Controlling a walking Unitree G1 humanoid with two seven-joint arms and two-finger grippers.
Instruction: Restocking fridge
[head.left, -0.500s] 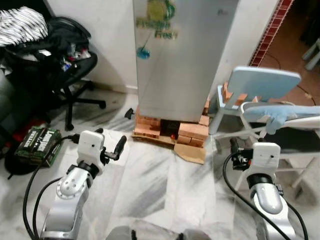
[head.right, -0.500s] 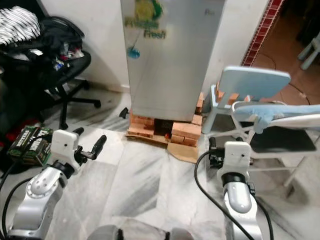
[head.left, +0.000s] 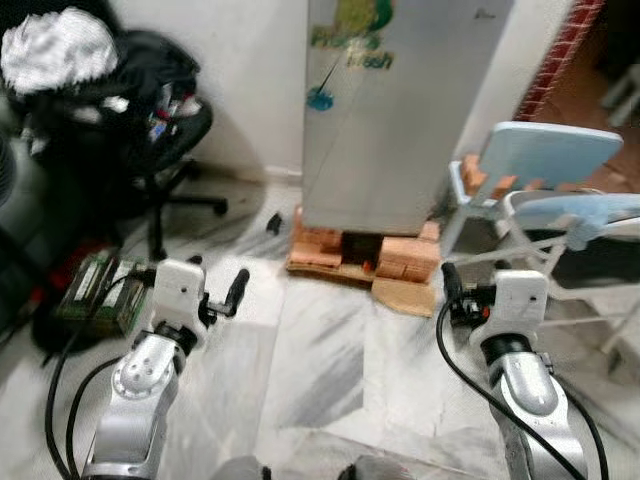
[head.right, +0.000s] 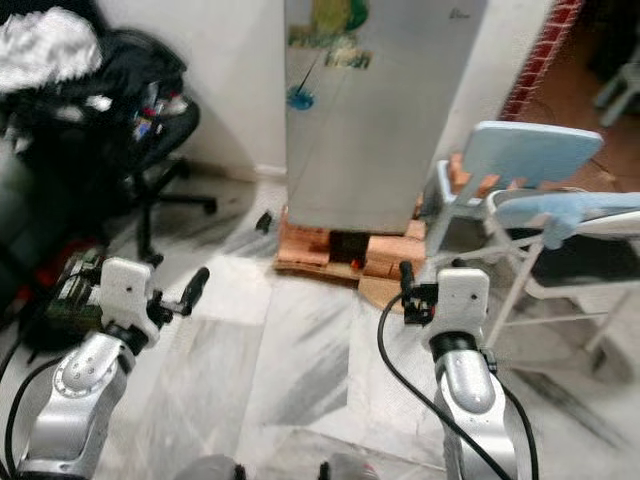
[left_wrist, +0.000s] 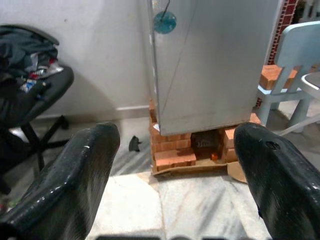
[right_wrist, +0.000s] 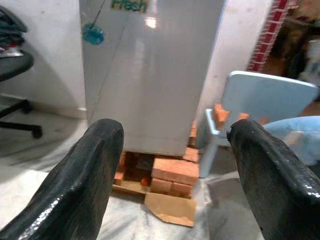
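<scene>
Left eye view: a silver fridge (head.left: 405, 110) stands shut against a white wall, ahead of the robot and slightly to its right. A green logo and a small blue round sticker (head.left: 320, 98) sit on its door.
Fridge base: it rests on stacked orange bricks (head.left: 400, 255) over a flat piece of cardboard (head.left: 405, 295), on a grey-veined marble floor (head.left: 330, 370).
Left side: a black office chair (head.left: 150, 150) piled with dark clothes and a pale striped cloth, blurred. A green packet (head.left: 100, 292) lies on the floor beside the left arm.
Right side: a light blue plastic chair (head.left: 545, 160) stands just beside the fridge, with a blue cloth (head.left: 590, 212) draped on a white frame next to it.
Left hand (head.left: 232, 295): raised above the floor, well short of the fridge, pointing towards it.
Right hand (head.left: 455, 290): raised likewise, near the cardboard's edge.
Left wrist view: the two black fingers (left_wrist: 75, 180) are spread wide with nothing between them. The fridge's lower door and the bricks show through the gap.
Right wrist view: its black fingers (right_wrist: 85, 185) are also spread wide and carry nothing. The fridge door, bricks, cardboard and blue chair lie beyond.
</scene>
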